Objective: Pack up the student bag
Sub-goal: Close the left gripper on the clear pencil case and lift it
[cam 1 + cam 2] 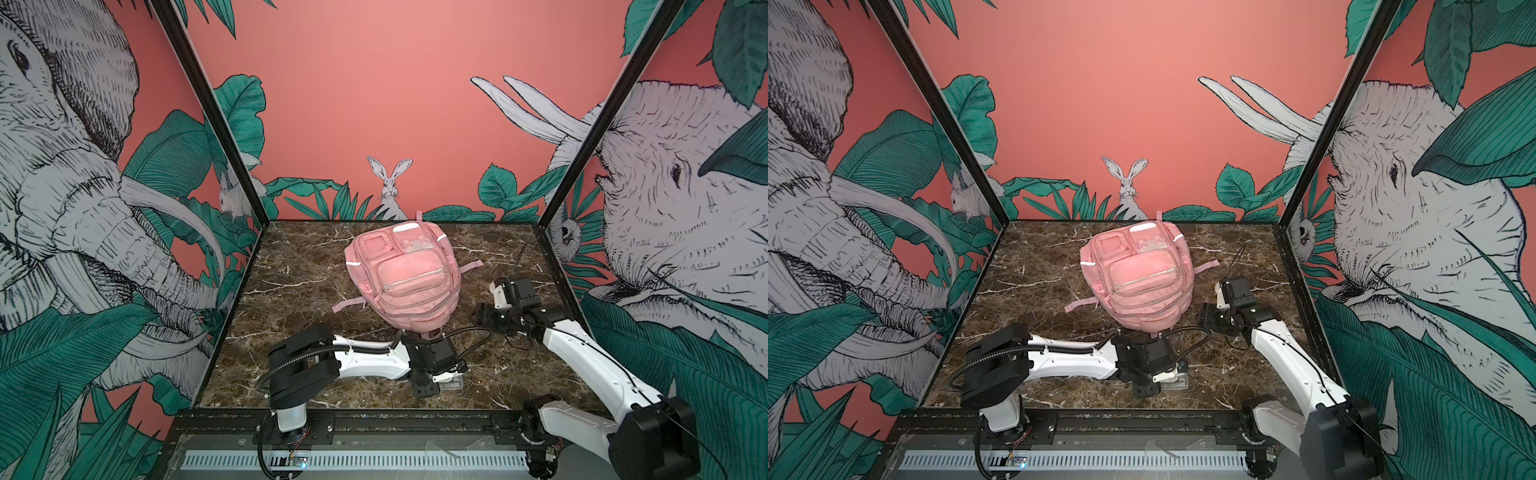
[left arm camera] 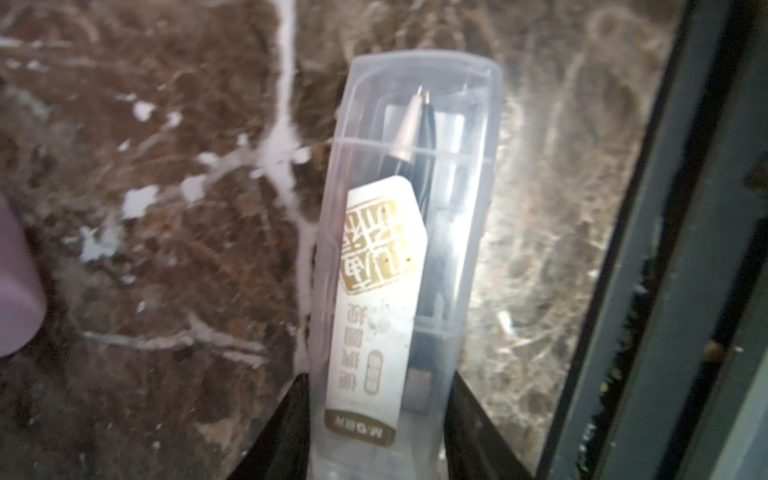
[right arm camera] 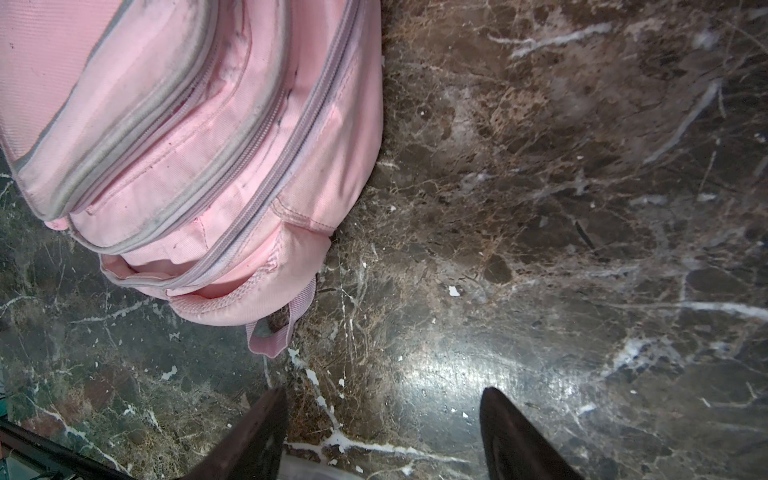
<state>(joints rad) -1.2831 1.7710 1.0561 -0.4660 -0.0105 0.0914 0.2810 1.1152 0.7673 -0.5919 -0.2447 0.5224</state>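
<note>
Okay, starting up front: got the left tool [image 2: 378, 378] low over the brown marbled counter [image 1: 299, 282] near its front edge, black fingers [image 2: 291, 428] pressed against both long sides of a clear plastic pen case [image 2: 407, 257], so gripping that. Can see pens and a white label with gold print through the lid, with the case lying flat on the counter. Moving back a bit, got the right tool [image 3: 382, 436] spread wide with nothing between its fingers, hovering over bare counter just beside the near corner of the student bag [image 1: 405, 278]. Further back, seeing that bag lying pockets-up around the middle of the counter, pink straps poking out either side, close to the pen case but not touching it.
</note>
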